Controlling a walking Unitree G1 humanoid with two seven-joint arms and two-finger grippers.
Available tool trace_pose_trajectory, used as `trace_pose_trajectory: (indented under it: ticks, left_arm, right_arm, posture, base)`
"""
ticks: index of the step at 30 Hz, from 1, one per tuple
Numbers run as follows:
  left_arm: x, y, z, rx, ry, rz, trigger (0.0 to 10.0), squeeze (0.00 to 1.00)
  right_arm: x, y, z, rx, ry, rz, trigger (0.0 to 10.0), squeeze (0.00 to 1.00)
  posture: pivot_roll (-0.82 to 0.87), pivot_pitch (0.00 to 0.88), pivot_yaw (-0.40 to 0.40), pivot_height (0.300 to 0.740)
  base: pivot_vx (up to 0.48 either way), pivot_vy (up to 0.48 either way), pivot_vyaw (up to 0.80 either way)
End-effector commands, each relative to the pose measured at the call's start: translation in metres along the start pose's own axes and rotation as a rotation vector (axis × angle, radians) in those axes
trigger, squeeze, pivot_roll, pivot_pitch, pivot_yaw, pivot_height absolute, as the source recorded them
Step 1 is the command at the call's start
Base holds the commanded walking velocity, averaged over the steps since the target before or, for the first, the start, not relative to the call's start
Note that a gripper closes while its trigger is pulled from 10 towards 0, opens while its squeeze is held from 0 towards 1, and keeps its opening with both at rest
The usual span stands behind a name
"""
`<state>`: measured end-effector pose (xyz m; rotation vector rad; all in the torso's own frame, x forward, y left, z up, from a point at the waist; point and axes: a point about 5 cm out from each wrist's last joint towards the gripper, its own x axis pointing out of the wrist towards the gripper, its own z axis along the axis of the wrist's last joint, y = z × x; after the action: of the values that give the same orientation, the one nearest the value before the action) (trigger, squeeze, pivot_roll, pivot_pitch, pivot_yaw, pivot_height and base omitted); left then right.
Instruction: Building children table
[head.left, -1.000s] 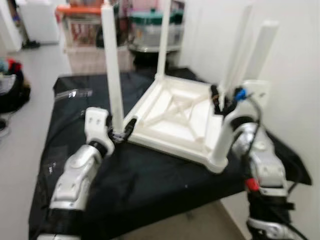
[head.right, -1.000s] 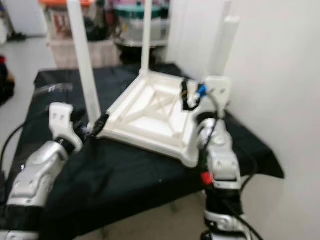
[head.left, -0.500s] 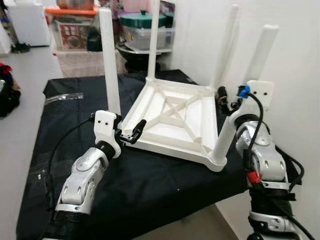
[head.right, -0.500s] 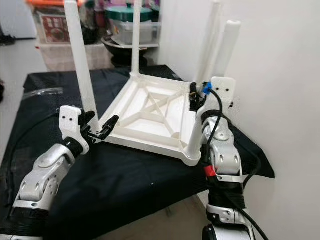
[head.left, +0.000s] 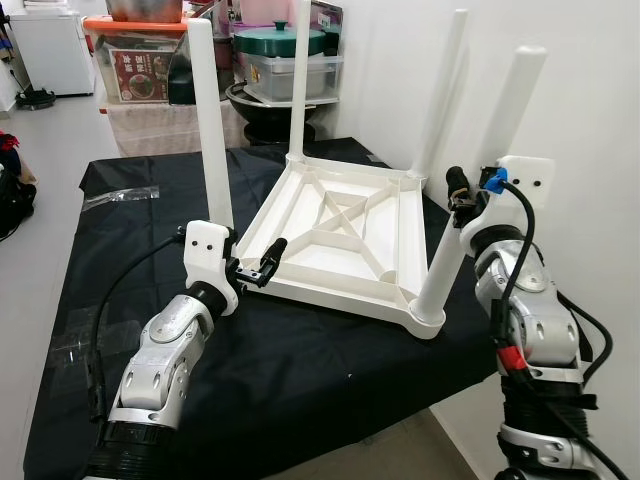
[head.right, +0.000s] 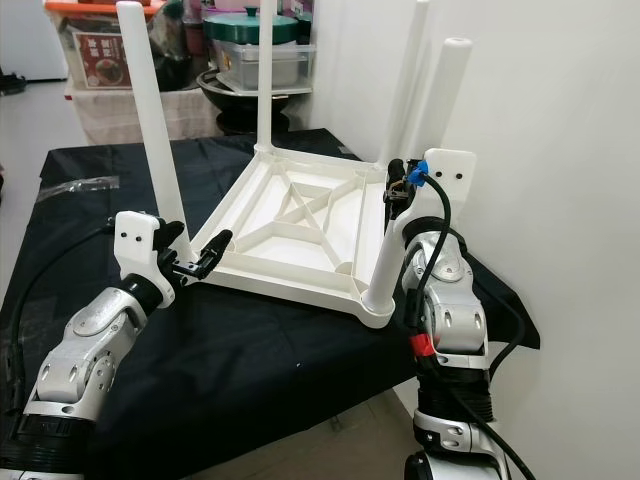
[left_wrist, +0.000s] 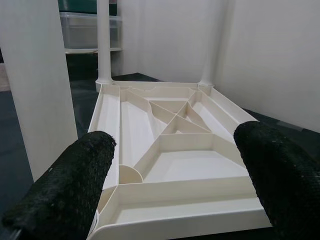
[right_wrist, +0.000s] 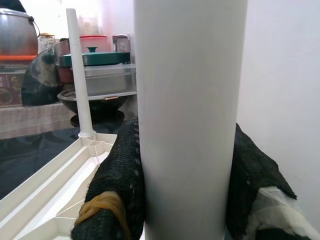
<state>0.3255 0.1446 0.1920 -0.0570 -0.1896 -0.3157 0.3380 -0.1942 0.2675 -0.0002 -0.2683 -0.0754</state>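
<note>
Now my right gripper (right_wrist: 182, 200) grips the last leg (head.left: 470, 185) of the upturned children table (head.left: 340, 235) on the counter (head.left: 300, 370); left gripper (head.left: 262, 268) released beside it. Next: seat that leg firmly.

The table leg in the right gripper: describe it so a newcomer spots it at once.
On the black-covered bench lies an upturned white table with four legs standing up. The gripped leg rises from the near corner by the white wall, and only it has the right gripper clamped around it.
</note>
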Motion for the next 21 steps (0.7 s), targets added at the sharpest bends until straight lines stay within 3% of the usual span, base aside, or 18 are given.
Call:
trace_pose_trajectory:
  ticks: [1, 4, 6, 11, 18, 21]
  left_arm:
    - [0.0, 0.001, -0.003, 0.009, 0.011, 0.006, 10.0, 0.0]
    - [0.0, 0.001, -0.003, 0.01, 0.012, 0.005, 10.0, 0.0]
    - [0.0, 0.001, -0.003, 0.012, 0.012, 0.004, 10.0, 0.0]
    - [0.0, 0.003, -0.003, 0.016, 0.014, 0.006, 10.0, 0.0]
    - [-0.001, 0.002, -0.004, 0.017, 0.018, 0.007, 10.0, 0.0]
    - [-0.001, 0.001, -0.005, 0.015, 0.022, 0.005, 10.0, 0.0]
  right_arm:
    - [-0.001, 0.006, 0.009, -0.025, -0.067, 0.064, 0.0, 0.0]
    - [-0.003, 0.009, 0.016, -0.084, -0.13, 0.102, 0.0, 0.0]
    - [-0.008, 0.015, 0.026, -0.21, -0.229, 0.164, 0.0, 0.0]
    - [-0.017, 0.021, 0.031, -0.309, -0.311, 0.26, 0.0, 0.0]
    - [-0.021, 0.016, 0.022, -0.312, -0.282, 0.243, 0.0, 0.0]
    - [-0.013, 0.0, 0.008, -0.144, -0.173, 0.109, 0.0, 0.0]
  posture:
    - [0.07, 0.0, -0.08, 0.74]
    - [0.07, 0.0, -0.078, 0.74]
    - [0.07, 0.0, -0.076, 0.74]
    - [0.07, 0.0, -0.073, 0.74]
    - [0.08, 0.0, -0.07, 0.74]
    - [0.08, 0.0, -0.07, 0.74]
  base:
    - [0.0, 0.0, 0.0]
    - [0.0, 0.0, 0.0]
    - [0.0, 0.0, 0.0]
    - [0.0, 0.0, 0.0]
    - [0.0, 0.0, 0.0]
    - [0.0, 0.0, 0.0]
